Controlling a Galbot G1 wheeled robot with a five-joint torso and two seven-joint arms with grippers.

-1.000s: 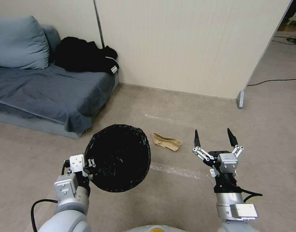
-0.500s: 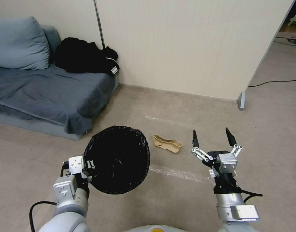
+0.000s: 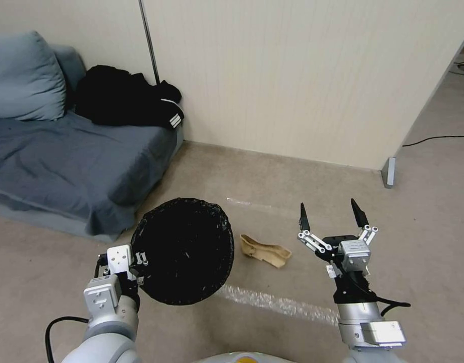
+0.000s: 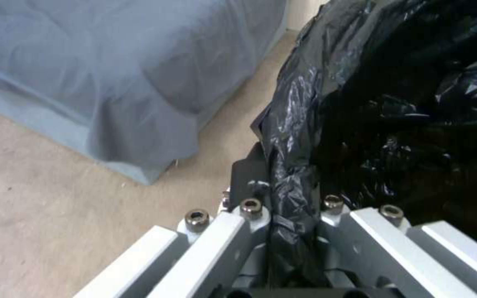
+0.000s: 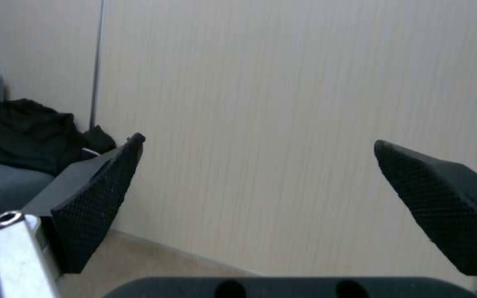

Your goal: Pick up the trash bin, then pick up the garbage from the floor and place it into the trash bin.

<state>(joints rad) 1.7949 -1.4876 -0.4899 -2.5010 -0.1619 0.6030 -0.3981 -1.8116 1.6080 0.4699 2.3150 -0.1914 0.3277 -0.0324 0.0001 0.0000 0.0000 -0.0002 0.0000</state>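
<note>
Two grippers are showing in the head view, one on each side of a single piece of garbage. The left gripper (image 3: 141, 259) is clamping the bin (image 3: 184, 249) by its left rim and holding it off the floor (image 3: 272, 333), tilted so its mouth is facing up toward the camera; the black liner (image 3: 191, 237) is covering the whole opening. In the left wrist view the liner (image 4: 294, 136) is bunching between the closed fingers (image 4: 249, 178), which are pinching the rim from both sides.

The right gripper (image 3: 333, 214) is hovering over bare floor with its fingers spread wide apart and nothing between them, pointing toward the wall (image 3: 302, 75). The right wrist view is showing the same spread, the black textured pads (image 5: 97, 203) standing well apart against the pale wall (image 5: 261, 124).

The garbage, a crumpled tan paper bag (image 3: 265, 250), is lying flat on the floor between the bin and the right gripper, just beside the bin and touching neither gripper. A strip of clear tape (image 3: 277, 302) is running across the floor nearer the robot.

A grey sofa (image 3: 65, 166) is standing at the left with a black garment (image 3: 123, 98) on it; white stripes are showing on the garment, but no writing is readable anywhere.
</note>
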